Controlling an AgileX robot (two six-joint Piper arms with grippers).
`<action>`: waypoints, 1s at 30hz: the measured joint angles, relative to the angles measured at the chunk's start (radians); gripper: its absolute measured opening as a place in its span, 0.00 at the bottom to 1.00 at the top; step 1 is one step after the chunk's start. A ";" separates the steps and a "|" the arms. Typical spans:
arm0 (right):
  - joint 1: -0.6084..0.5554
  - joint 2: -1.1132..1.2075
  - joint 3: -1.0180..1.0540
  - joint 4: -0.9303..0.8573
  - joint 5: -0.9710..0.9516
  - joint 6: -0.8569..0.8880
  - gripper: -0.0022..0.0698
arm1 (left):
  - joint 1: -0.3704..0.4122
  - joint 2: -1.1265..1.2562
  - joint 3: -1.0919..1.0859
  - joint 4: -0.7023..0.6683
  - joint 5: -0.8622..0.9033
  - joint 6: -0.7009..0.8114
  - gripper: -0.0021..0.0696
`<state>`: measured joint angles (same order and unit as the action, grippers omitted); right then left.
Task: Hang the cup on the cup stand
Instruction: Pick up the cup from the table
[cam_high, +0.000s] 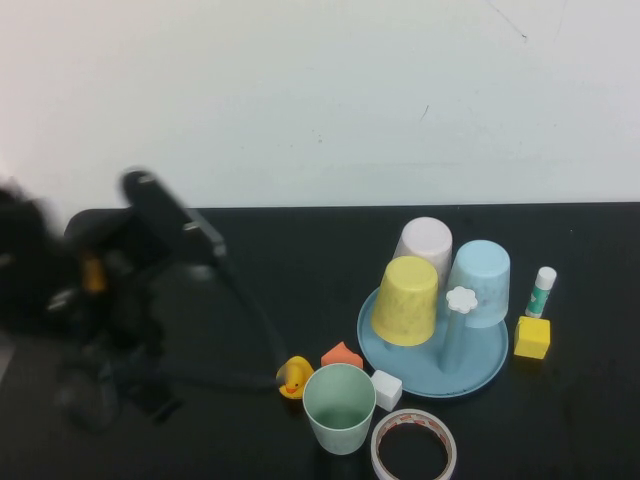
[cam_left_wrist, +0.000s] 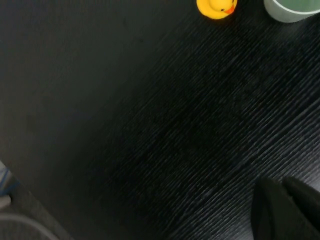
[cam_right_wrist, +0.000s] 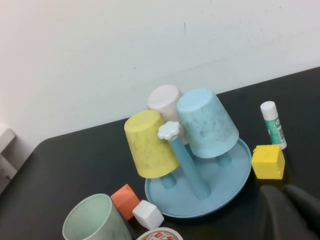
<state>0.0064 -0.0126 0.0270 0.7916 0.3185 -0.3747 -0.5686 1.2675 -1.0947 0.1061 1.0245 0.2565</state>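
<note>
Beside the cup stand (cam_high: 480, 372), the mint-green cup (cam_high: 340, 408) stands upright; left gripper (cam_left_wrist: 287, 207) and right gripper (cam_right_wrist: 290, 210) hover pressed together.

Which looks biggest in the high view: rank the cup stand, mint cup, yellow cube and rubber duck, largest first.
1. cup stand
2. mint cup
3 and 4. yellow cube and rubber duck: they look about alike, so no ranking.

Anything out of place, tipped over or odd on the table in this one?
Nothing spilled or damaged. The mint-green cup stands upright on the table, not yet on the cup stand, which holds three inverted cups. The left gripper is shut over bare table; the right gripper is shut near the yellow block.
</note>
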 joint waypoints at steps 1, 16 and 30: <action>0.000 0.000 0.000 0.000 0.000 0.000 0.03 | -0.017 0.034 -0.026 0.015 0.013 -0.029 0.03; 0.000 0.000 0.000 0.000 0.026 -0.004 0.03 | -0.049 0.461 -0.249 -0.148 0.002 -0.141 0.64; 0.000 0.000 0.000 0.000 0.041 -0.023 0.03 | -0.049 0.700 -0.298 -0.270 -0.203 -0.186 0.77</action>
<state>0.0064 -0.0126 0.0270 0.7916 0.3598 -0.3973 -0.6174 1.9671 -1.3923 -0.1641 0.8217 0.0700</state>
